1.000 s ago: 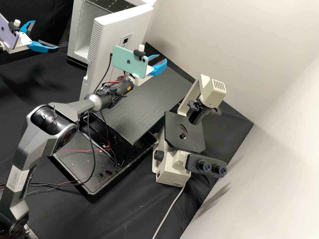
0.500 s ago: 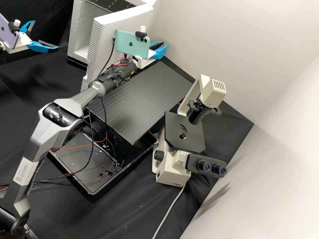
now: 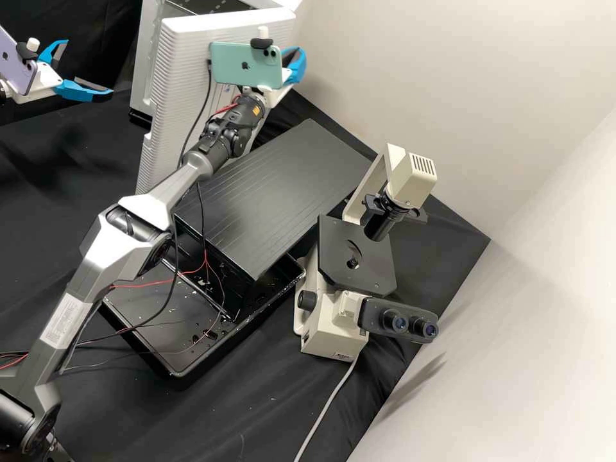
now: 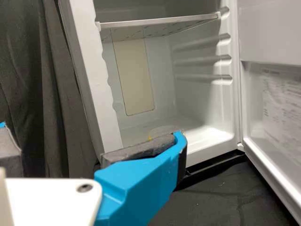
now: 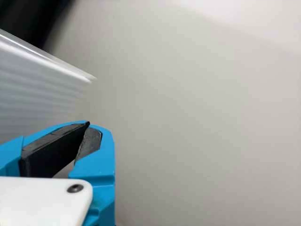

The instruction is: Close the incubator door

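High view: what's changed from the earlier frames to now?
The incubator door has swung toward closed, its free edge shifting left and covering more of the opening; it remains ajar. The right gripper has moved up in the high view, with a slight leftward shift over the last half second. I see nothing grasped or released. The left gripper and microscope stayed put.

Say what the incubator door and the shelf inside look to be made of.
Incubator door: probably moulded plastic, matte white, going by its evenly ribbed face. Shelf: perhaps metal, faintly shiny, going by its thin, slotted sheet, though plastic is possible.
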Tool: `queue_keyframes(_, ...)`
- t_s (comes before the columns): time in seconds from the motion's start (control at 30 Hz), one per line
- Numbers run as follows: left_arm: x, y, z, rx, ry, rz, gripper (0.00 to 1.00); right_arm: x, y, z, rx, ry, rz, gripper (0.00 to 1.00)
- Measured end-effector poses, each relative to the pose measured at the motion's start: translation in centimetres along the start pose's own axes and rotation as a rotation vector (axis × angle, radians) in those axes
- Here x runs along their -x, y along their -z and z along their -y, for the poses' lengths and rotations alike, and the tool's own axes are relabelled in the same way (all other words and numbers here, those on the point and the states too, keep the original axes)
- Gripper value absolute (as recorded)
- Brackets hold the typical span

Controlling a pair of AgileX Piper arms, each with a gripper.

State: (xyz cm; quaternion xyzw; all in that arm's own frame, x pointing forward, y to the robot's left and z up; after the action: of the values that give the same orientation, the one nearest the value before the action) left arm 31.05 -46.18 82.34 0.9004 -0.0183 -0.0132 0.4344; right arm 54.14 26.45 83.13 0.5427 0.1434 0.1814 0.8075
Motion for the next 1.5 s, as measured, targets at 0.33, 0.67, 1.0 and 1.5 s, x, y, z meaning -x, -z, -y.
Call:
queue_keyframes(0.33, 0.0, 0.0, 0.0, 0.000, 0.000, 0.000, 1.00, -0.5, 2.8, -0.1, 0.099, 0.008, -0.074, 0.00)
queue_keyframes(0.67, 0.0, 0.0, 0.0, 0.000, 0.000, 0.000, 1.00, -0.4, 4.0, 0.4, 0.088, 0.010, -0.143, 0.00)
queue_keyframes(1.0, 0.0, 0.0, 0.0, 0.000, 0.000, 0.000, 1.00, -0.4, 4.2, 0.3, 0.088, 0.005, -0.164, 0.00)
queue_keyframes(1.5, 0.0, 0.0, 0.0, 0.000, 0.000, 0.000, 1.00, -0.4, 4.0, 0.9, 0.086, 0.022, -0.159, 0.00)
